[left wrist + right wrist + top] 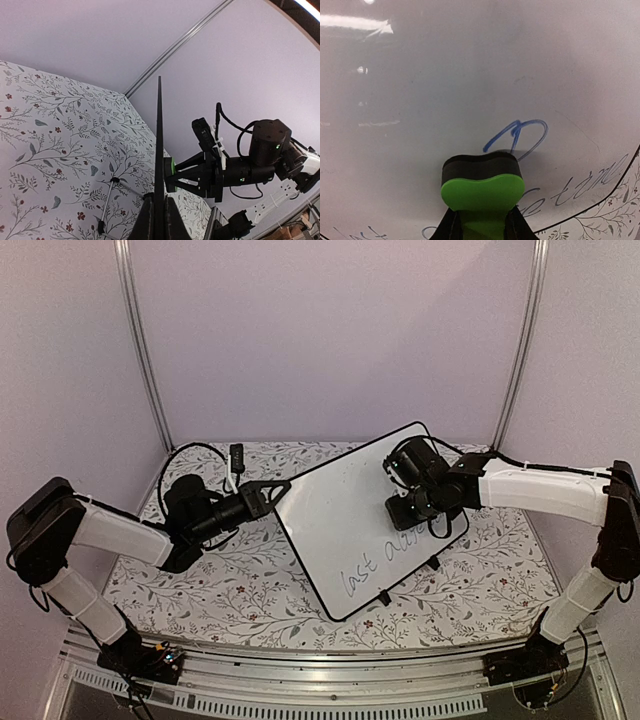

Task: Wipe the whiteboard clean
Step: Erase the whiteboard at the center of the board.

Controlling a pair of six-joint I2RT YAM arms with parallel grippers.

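Right gripper [481, 222] clamped on green eraser [482, 187]; left gripper [272, 494] clamped on whiteboard [335, 510] rim.
Board held tilted above table [230, 590]; wiping step, writing [385, 562] unwiped: next stroke likely sweeps across it.

In right pincer [481, 226], green eraser [482, 192] — on whiteboard [445, 90], below blue scribble [517, 137]

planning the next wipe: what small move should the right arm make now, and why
Probably slide the eraser forward over the blue loop just ahead: the right gripper holds it on the whiteboard, whose edge the left gripper pinches.
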